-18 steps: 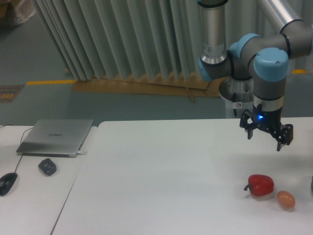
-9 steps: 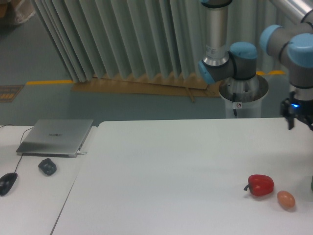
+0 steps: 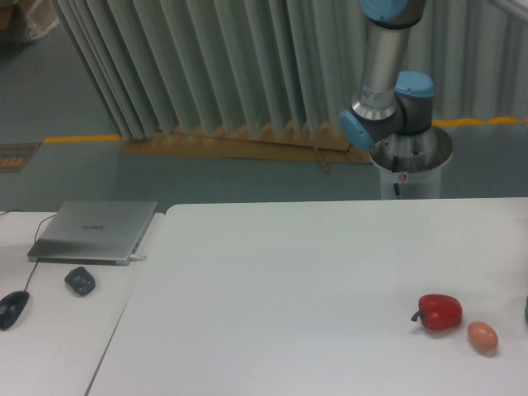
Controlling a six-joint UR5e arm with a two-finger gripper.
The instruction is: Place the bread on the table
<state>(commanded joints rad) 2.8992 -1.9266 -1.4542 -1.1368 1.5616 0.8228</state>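
The gripper is out of the frame, so I cannot tell if it is released, clenched or grasping something. Only the arm [image 3: 381, 74] shows, behind the table [image 3: 289, 272]. The bread is not visible either — near the red pepper [image 3: 439, 312] lies just the smooth orange oval [image 3: 483, 336], close on its right. The risk, I think: the arm takes this oval for the bread, or works where the camera cannot check.

Claw swung right & left the view; only arm [image 3: 386, 66] base joints visible now.
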